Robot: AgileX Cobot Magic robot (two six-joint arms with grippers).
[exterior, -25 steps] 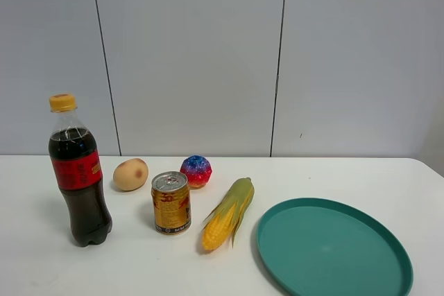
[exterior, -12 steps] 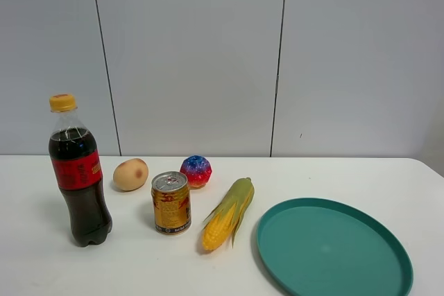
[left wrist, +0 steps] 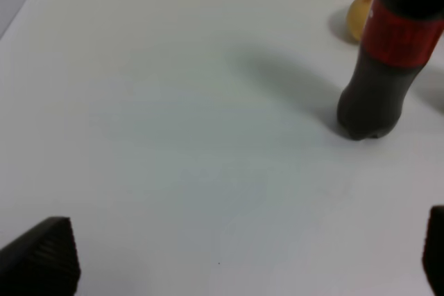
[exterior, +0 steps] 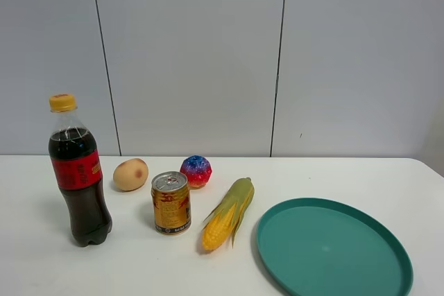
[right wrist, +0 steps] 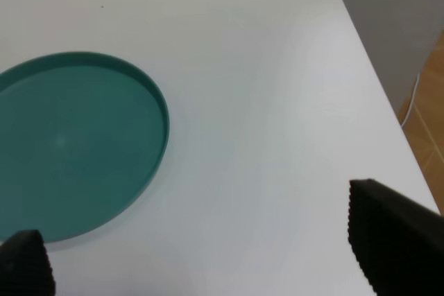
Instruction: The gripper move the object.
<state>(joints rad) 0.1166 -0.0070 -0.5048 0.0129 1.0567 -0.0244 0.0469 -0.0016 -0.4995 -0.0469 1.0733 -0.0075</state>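
Toward the back edge of the white worktop (exterior: 361, 178), left of its middle, the bumpy ball (exterior: 196, 170) sits between the tan potato (exterior: 131, 174) and the corn cob (exterior: 228, 213), just behind the gold can (exterior: 171, 202). The left gripper (left wrist: 236, 258) hangs spread wide and empty over bare tabletop near the cola bottle (left wrist: 390, 53). The right gripper (right wrist: 201, 254), equally wide and empty, hovers beside the teal plate (right wrist: 149, 95) at the right edge.

Ball (exterior: 196, 170): blue-purple above, red-pink below. Can (exterior: 171, 203): gold. Plate (exterior: 388, 251): teal. Bottle (exterior: 78, 171): dark cola, red label, yellow cap.
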